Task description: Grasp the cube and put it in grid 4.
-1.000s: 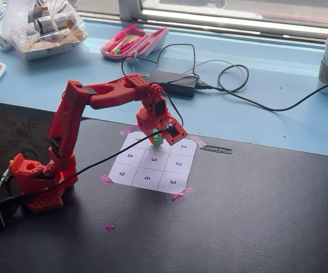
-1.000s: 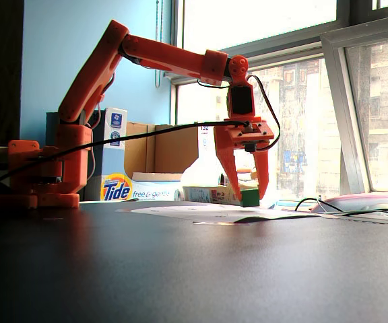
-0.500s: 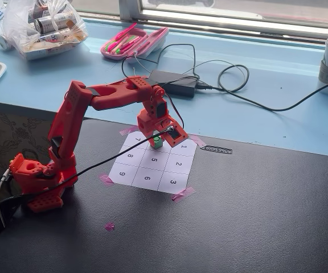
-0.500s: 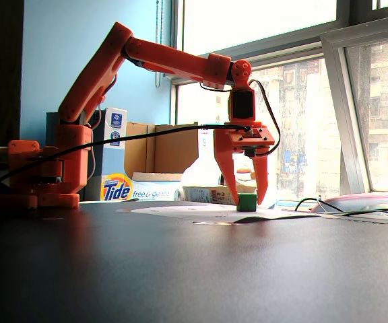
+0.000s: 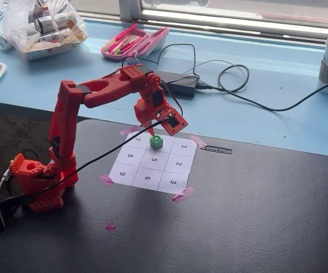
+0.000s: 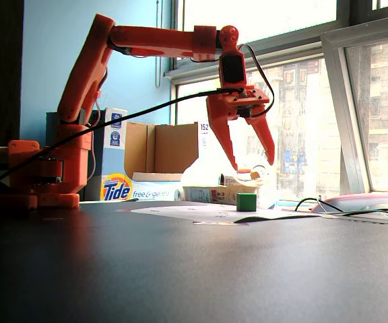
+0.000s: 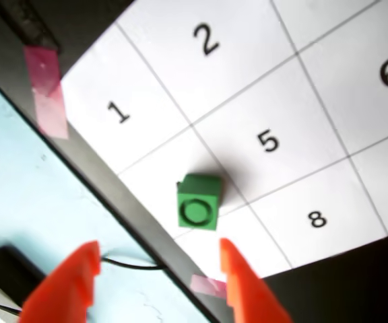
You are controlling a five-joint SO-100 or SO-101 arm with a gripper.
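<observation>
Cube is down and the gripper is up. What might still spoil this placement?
The cube sits near the line toward cell 5, so a strict in-cell check might fail. The open gripper hangs right above it; a low retreat could clip it. The arm's black cable crosses the sheet nearby and could drag.

Daylight from windows — low side view backlit | wrist view soft

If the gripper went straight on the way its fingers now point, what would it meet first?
Most likely the cube. The open gripper hangs above it, fingers pointing down; in the wrist view the cube sits just ahead of the fingertips. Depth is unclear, so it might instead touch the paper sheet beside it.
</observation>
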